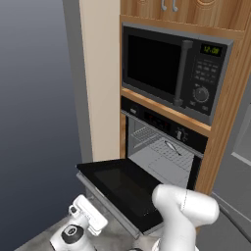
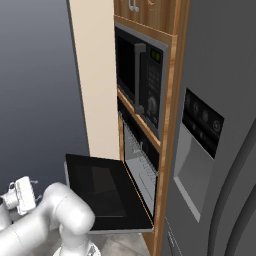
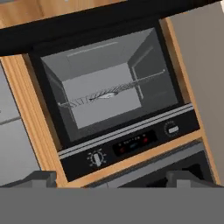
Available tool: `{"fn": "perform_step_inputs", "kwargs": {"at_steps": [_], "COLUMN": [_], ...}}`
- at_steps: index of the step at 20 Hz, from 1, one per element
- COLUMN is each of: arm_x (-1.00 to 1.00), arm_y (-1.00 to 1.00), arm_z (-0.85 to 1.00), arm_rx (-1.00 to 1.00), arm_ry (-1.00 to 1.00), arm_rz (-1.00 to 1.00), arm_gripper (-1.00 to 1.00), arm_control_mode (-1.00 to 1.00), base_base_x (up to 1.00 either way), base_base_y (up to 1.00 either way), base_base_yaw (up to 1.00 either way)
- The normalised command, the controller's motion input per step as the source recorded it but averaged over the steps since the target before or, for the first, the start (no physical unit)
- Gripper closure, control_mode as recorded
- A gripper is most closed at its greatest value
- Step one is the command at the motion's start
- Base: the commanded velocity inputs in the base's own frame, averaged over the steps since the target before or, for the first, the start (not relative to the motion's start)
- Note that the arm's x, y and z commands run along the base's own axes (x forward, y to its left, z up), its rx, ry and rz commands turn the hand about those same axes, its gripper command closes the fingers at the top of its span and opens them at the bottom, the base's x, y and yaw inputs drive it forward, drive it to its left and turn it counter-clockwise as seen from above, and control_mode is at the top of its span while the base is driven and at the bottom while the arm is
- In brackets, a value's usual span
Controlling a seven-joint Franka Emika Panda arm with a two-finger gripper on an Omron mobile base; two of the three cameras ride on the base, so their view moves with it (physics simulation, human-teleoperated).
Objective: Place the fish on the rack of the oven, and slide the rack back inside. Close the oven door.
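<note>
The black oven (image 1: 165,122) stands open in the wood cabinetry, its control strip (image 3: 131,144) upside down in the rolled hand view. The oven door (image 1: 120,186) (image 2: 100,187) lies dropped flat, glass facing up. Inside the cavity the wire rack (image 1: 143,134) (image 3: 146,82) (image 2: 134,145) sits pushed in, and the slender grey fish (image 1: 172,147) (image 3: 106,94) lies on it. My gripper (image 1: 87,212) (image 2: 22,194) (image 3: 114,180) hangs low, left of and below the door's front edge. Its fingertips (image 3: 41,177) stand wide apart, open and holding nothing.
A black microwave (image 1: 171,68) (image 2: 145,75) sits right above the oven. A grey fridge (image 2: 215,140) with a dispenser panel flanks the cabinet on the right; a beige side panel (image 1: 100,78) runs down its left. My white arm's elbow (image 1: 186,206) covers the door's right front corner.
</note>
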Motion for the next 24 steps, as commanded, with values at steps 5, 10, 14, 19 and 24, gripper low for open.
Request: {"fn": "perform_step_inputs", "kwargs": {"at_steps": [5,10,14,19,24], "arm_x": [0.26,0.35,0.39,0.50,0.56], "arm_y": [0.00,0.00,-0.05,-0.20,-0.22], "arm_z": [-1.00,-1.00,-1.00,-0.99,-1.00], "arm_rx": [-0.11,-0.08,-0.07,-0.05,-0.05], "arm_ry": [0.17,0.18,0.12,0.09,0.04], "arm_rz": [0.00,0.00,0.00,-0.01,-0.01], "arm_gripper": [-1.00,-1.00,-1.00,-1.00,-1.00], "arm_control_mode": [-1.00,-1.00,-1.00,-1.00,-1.00], "base_base_x": [0.00,0.00,0.00,0.00,0.00], "base_base_y": [0.00,0.00,0.00,0.00,0.00], "base_base_yaw": [0.00,0.00,0.00,0.00,0.00]}}
